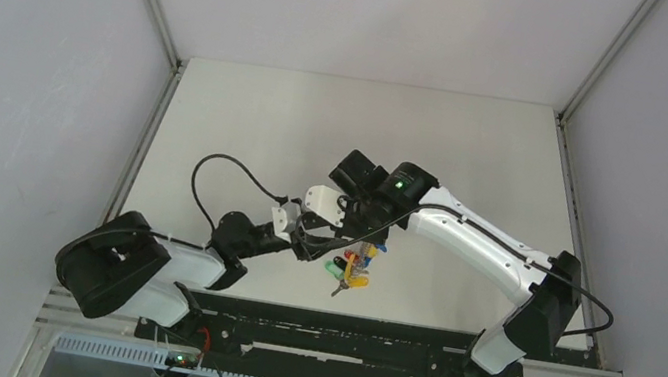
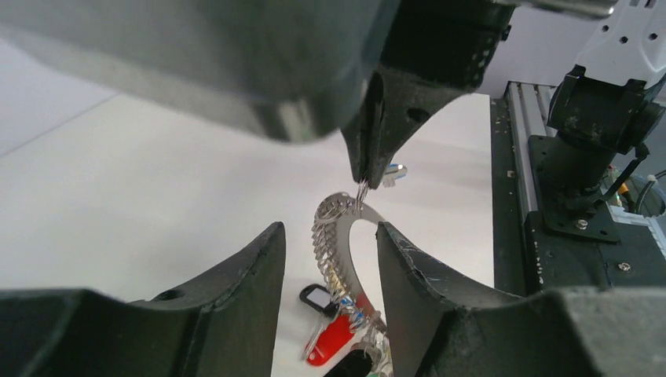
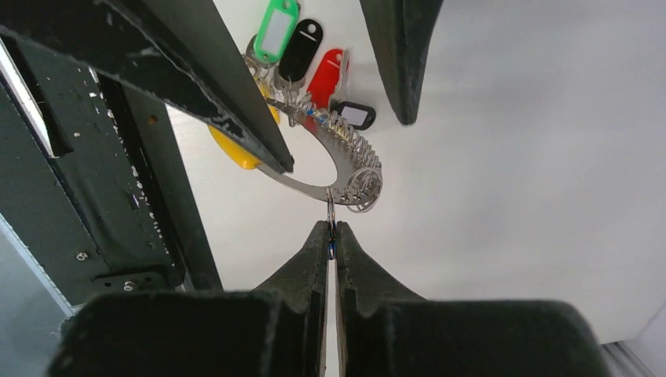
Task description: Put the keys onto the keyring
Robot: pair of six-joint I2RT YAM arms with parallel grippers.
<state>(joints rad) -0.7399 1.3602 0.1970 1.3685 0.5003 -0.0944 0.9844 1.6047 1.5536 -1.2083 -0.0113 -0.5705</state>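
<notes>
The keyring (image 3: 334, 161), a grey curved metal plate with a coil, hangs between the two grippers; it also shows in the left wrist view (image 2: 345, 236). Green (image 3: 276, 31), black (image 3: 302, 47), red (image 3: 323, 75) and yellow (image 3: 236, 149) key tags hang bunched at its far end (image 1: 353, 267). My right gripper (image 3: 331, 232) is shut on a thin blue key (image 3: 331, 250), whose small ring touches the keyring's looped end. My left gripper (image 2: 330, 229) is open, its fingers (image 2: 251, 290) straddling the keyring with a gap at the coil side.
The white table (image 1: 339, 129) lies under the keys. A black rail (image 1: 337, 336) runs along the near edge. The right arm's base and cables (image 2: 589, 157) stand close on the right of the left wrist view. Grey walls close in both sides.
</notes>
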